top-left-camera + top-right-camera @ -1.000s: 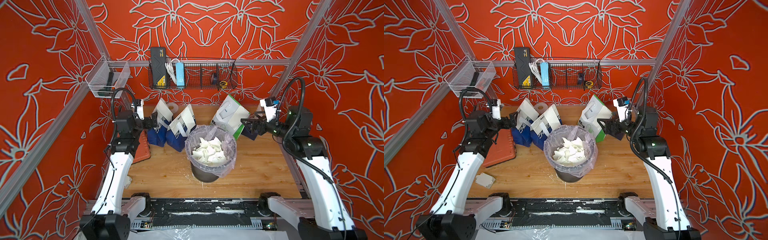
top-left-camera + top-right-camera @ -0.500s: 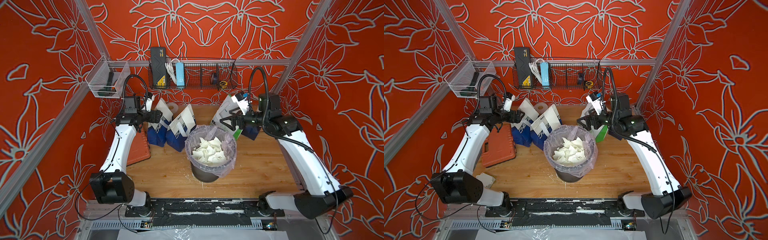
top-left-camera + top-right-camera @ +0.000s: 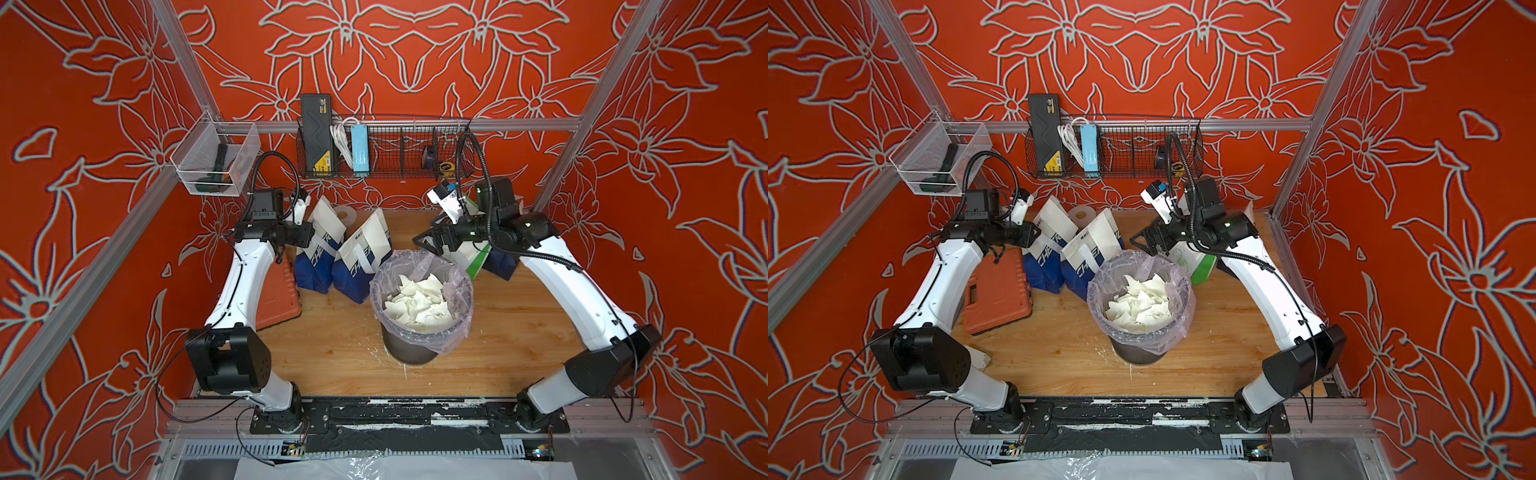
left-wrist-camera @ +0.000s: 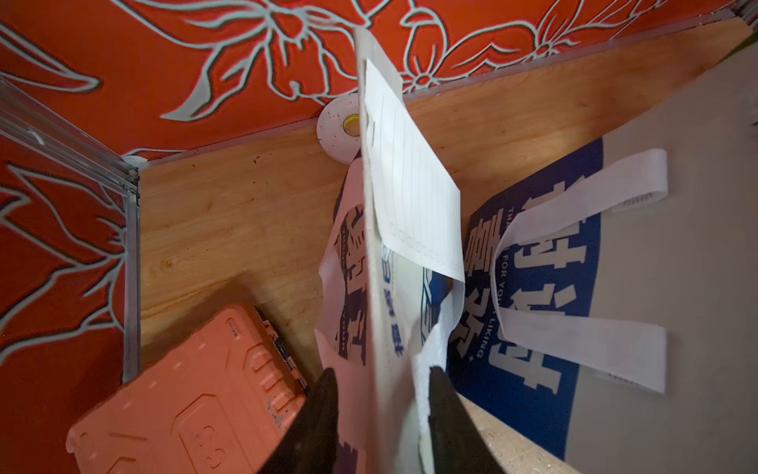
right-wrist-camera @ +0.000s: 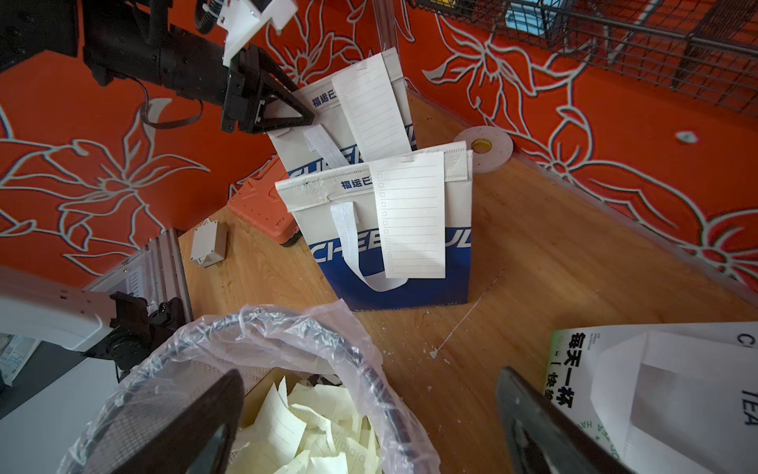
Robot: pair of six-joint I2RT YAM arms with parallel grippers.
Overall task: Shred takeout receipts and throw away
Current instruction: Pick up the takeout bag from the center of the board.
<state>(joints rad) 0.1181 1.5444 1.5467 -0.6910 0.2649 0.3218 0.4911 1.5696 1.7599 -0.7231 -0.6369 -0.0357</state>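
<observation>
The lined bin (image 3: 409, 355) is sitting in the middle of the desk (image 3: 519, 332), and a good heap of torn white scraps (image 3: 417, 305) is already lying inside it, so part of the shredding is looking done.

More is waiting. Just behind the bin, on the left arm's side, two blue-and-white bags are standing one behind the other. The nearer bag (image 5: 410, 291) is carrying a whole receipt (image 5: 412, 217) flat on its face, and the farther bag (image 5: 324, 102) is carrying another whole receipt (image 5: 375, 111) near its top edge. Neither slip is showing a tear.

The left claw (image 4: 381, 394) is reaching to that farther bag from the side away from the bin. Its two fingers are straddling the bag's upper edge and a white handle strip, drawn in close. I cannot tell whether they are actually pinching anything. The receipt (image 4: 410, 184) is hanging beyond the fingertips, untouched by them.

The right claw (image 5: 369, 431) is hovering over the bin's back rim, fingers spread wide and carrying nothing. The white-and-green bag (image 5: 656, 390) is standing just beside the bin under that arm. Whether it is bearing a slip I cannot make out.

By my reckoning at least two receipts are left to pull, tear and drop in.
</observation>
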